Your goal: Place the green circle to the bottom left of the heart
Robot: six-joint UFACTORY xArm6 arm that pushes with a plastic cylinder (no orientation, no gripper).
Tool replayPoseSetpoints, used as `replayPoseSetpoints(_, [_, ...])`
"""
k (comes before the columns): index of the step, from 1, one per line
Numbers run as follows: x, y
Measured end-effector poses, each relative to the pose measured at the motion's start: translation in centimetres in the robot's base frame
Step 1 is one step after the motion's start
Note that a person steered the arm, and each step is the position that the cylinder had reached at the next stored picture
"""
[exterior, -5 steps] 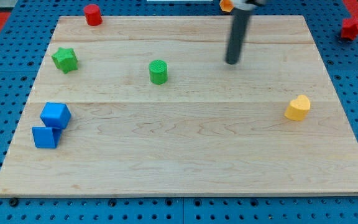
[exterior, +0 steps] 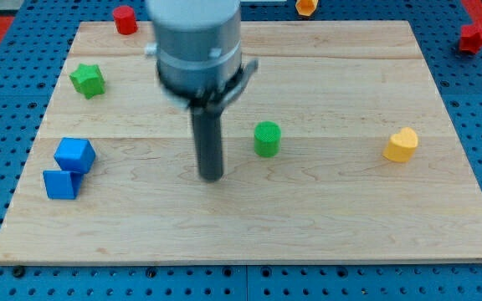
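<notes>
The green circle stands upright near the middle of the wooden board. The yellow heart lies far to its right, near the board's right edge. My tip rests on the board to the lower left of the green circle, a short gap apart from it. The rod rises up to the grey arm body, which hides part of the board's upper middle.
A green star lies at the upper left. Two blue blocks touch each other at the left edge. A red cylinder sits at the top left edge. An orange block and a red block lie off the board.
The green circle has moved right and down, from the upper middle toward the board's centre. My tip has swung from the upper right of the circle to its lower left.
</notes>
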State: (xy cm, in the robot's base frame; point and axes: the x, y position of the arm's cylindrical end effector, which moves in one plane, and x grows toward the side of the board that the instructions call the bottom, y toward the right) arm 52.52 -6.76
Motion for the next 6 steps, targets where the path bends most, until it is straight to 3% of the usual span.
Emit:
replayPoseSetpoints(1, [-4.1, -5.2])
replayPoseSetpoints(2, [-11.8, -3.4])
replayPoseSetpoints(4, [-7.5, 23.9])
replayPoseSetpoints(5, [-16.0, 25.5])
replayPoseSetpoints(6, [-21.0, 13.1])
